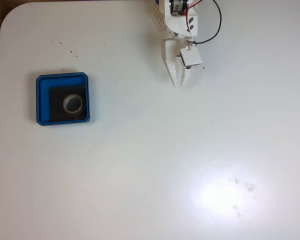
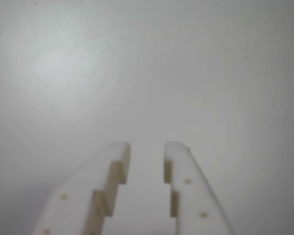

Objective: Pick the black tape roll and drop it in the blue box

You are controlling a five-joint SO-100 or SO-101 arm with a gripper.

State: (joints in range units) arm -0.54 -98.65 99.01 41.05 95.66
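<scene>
The black tape roll [image 1: 73, 103] lies flat inside the blue box [image 1: 42, 100], on its black floor, at the left of the table in the fixed view. My white gripper [image 1: 180, 82] hangs over bare table near the top centre, far to the right of the box. In the wrist view the gripper [image 2: 147, 149] points at plain white table. Its two toothed fingers [image 2: 115, 169] stand a narrow gap apart with nothing between them.
The white table [image 1: 155, 165] has a rounded corner at top left and a few small dark specks above the box. A bright glare patch [image 1: 225, 197] sits at lower right. A black and red cable [image 1: 217, 25] loops beside the arm.
</scene>
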